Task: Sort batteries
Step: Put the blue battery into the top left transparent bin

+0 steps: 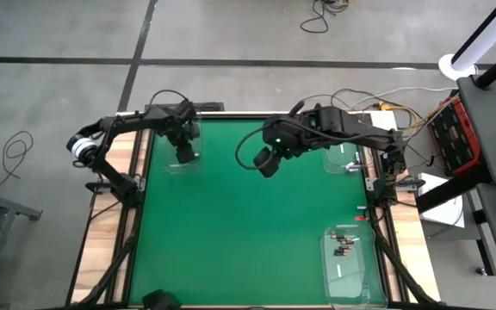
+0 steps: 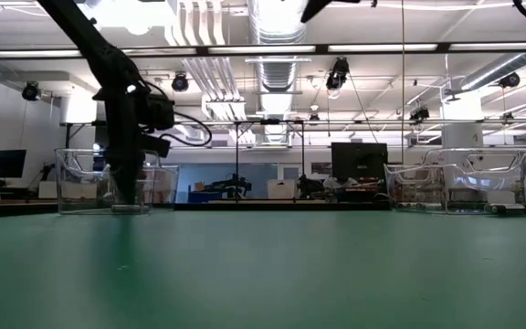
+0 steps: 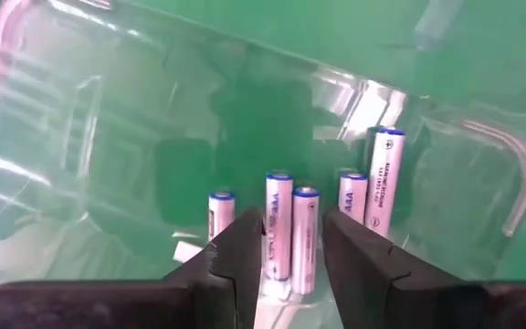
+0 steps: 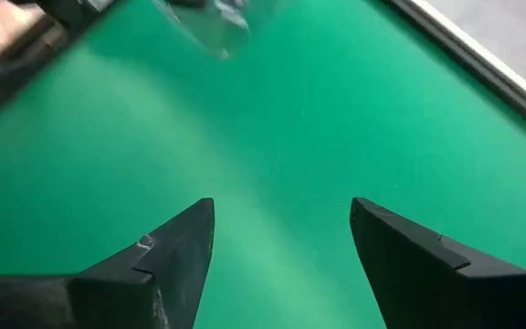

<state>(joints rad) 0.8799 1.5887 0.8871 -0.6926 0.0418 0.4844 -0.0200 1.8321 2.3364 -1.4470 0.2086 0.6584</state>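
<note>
White batteries (image 3: 290,228) — between left gripper (image 3: 290,251) fingers

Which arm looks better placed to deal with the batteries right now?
Left. Its claw is down inside a clear tray, fingers either side of upright AAA batteries. The right claw hangs open over bare green mat.

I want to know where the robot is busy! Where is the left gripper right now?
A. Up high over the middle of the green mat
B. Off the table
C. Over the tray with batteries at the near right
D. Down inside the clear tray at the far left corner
D: the left gripper is down in the clear tray at the far left, and its wrist view shows its fingers around white batteries lying there.
</note>
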